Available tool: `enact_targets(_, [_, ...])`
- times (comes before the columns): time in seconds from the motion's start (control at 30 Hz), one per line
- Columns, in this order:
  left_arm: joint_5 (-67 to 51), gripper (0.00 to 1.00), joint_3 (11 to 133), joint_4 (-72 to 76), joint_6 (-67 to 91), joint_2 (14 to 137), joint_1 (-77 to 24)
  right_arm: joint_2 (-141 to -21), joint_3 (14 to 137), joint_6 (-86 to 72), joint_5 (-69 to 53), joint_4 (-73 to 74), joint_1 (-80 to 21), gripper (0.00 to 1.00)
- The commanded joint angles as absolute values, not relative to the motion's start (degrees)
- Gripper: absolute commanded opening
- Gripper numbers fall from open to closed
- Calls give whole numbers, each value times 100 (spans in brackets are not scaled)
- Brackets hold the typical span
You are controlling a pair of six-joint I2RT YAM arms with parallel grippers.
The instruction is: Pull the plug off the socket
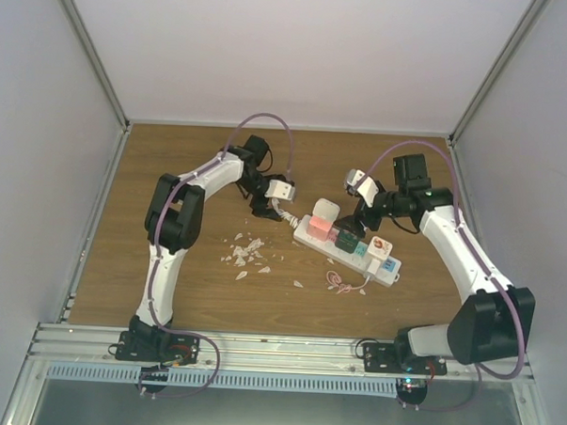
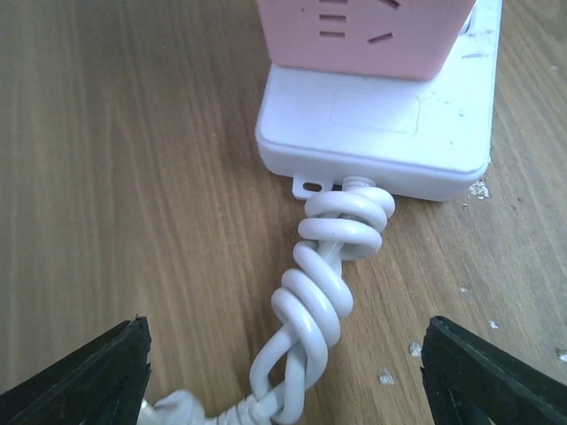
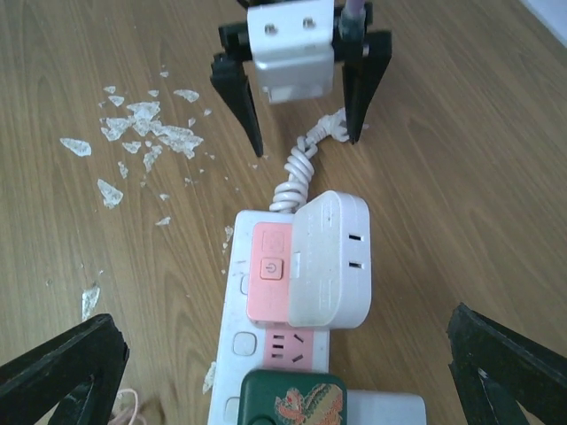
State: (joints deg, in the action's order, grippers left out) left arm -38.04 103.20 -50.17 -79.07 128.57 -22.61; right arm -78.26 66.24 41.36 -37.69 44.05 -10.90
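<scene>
Right wrist view puts the white plug (image 3: 330, 261), seated on the socket (image 3: 236, 310), dead ahead of the wide-spread right end effector (image 3: 283, 329); the socket's length runs toward the left end effector (image 3: 306, 143), likewise spread astride the cord (image 3: 297, 173)

My left arm (image 1: 213, 176) and right arm (image 1: 461, 244) both wear white shells between chunky black joints, with a lilac cable (image 1: 266, 117) looping along each. The left gripper (image 3: 306, 146) has a white block (image 3: 291, 53) with two screw holes and black tapering fingers (image 3: 237, 97).
</scene>
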Motion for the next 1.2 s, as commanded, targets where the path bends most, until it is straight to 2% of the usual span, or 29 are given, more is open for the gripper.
enact_targets(0.0, [-3650, 83, 10564, -4979, -8063, 13162, -2402, -7585, 6305, 3583, -4099, 3546, -1095, 100])
enact_targets(0.13, [-3530, 76, 10555, -4870, -8019, 13303, -2513, -7453, 6148, 3405, -4441, 3230, -1094, 100])
enact_targets(0.37, [-3332, 42, 9806, -4634, -7990, 12960, -2525, -7297, 5807, 3260, -4636, 2797, -1090, 100])
enact_targets(0.57, [-3359, 24, 8639, -4155, -8004, 12219, -2330, -7180, 5666, 3017, -4846, 2327, -1097, 100])
enact_targets(0.8, [-3338, 15, 7194, -3748, -8045, 11297, -2120, -7579, 5964, 3485, -5249, 2507, -1106, 100])
enact_targets(1.17, [-3415, 14, 5542, -3612, -8129, 10231, -1594, -8026, 5853, 4188, -5864, 2647, -1186, 100])
